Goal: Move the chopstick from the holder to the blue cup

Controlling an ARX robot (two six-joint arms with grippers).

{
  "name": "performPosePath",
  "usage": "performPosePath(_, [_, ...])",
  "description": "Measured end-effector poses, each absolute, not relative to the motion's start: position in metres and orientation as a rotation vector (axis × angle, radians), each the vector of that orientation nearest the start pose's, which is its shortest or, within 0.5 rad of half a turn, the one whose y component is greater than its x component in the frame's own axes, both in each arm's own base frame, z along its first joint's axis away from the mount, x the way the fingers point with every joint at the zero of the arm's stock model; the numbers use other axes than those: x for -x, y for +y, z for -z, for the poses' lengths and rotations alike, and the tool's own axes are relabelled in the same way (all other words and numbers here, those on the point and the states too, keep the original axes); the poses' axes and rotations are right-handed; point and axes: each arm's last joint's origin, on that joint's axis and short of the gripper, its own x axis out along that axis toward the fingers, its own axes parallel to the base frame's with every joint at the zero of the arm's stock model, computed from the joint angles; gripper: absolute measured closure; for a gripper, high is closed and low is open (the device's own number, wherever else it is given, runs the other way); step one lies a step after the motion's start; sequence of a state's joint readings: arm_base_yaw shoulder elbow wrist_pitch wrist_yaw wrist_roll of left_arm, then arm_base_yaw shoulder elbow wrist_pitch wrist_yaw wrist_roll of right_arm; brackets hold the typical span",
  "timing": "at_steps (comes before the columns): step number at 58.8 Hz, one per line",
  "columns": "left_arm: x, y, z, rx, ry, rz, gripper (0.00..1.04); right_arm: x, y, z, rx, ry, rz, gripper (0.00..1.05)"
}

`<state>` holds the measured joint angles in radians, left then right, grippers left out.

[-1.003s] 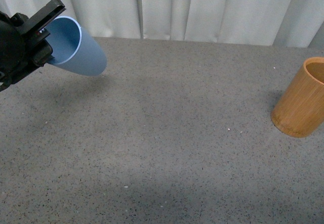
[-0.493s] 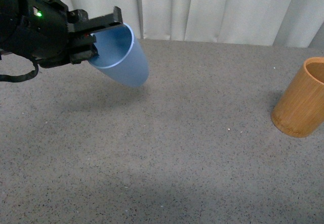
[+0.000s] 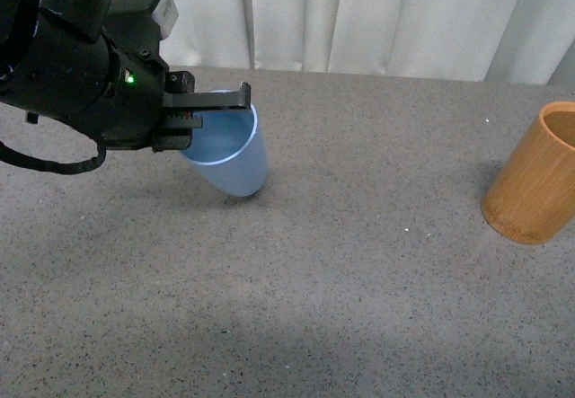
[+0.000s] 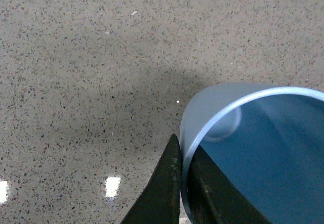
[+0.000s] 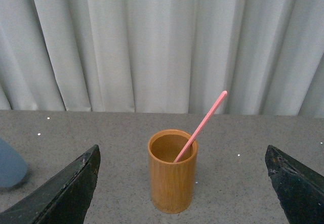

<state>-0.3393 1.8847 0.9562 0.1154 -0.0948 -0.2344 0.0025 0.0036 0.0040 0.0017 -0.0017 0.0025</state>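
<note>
My left gripper [image 3: 216,110] is shut on the rim of the light blue cup [image 3: 232,160], one finger inside and one outside, holding it nearly upright with its base close to the table. In the left wrist view the cup [image 4: 263,148] is empty and the fingers [image 4: 164,188] pinch its rim. The bamboo holder [image 3: 535,178] stands at the right edge. In the right wrist view the holder [image 5: 172,171] stands upright with a pink chopstick [image 5: 202,124] leaning out of it. My right gripper [image 5: 185,183] is open, its fingers wide apart on either side of the holder and short of it.
The grey speckled table [image 3: 359,281] runs to a white curtain [image 3: 377,21] at the back. The blue cup shows at the edge of the right wrist view [image 5: 10,166].
My left arm has carried the blue cup rightward and down, and turned it from lying tilted on its side to nearly upright. The holder has not moved.
</note>
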Motion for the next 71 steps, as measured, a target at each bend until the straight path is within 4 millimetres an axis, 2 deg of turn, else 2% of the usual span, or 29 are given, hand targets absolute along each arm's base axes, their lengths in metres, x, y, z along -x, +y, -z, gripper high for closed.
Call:
performPosePath(31, [-0.339,-0.143,-0.121,-0.034,0.84,0.224,1.01,-0.098,0.0,-0.165,-0.003,-0.002,-0.004,0.1])
performPosePath(71, [-0.34,-0.148,-0.116,-0.053,0.864,0.225,1.01,-0.098,0.0,-0.165,-0.003,-0.002,-0.004,0.1])
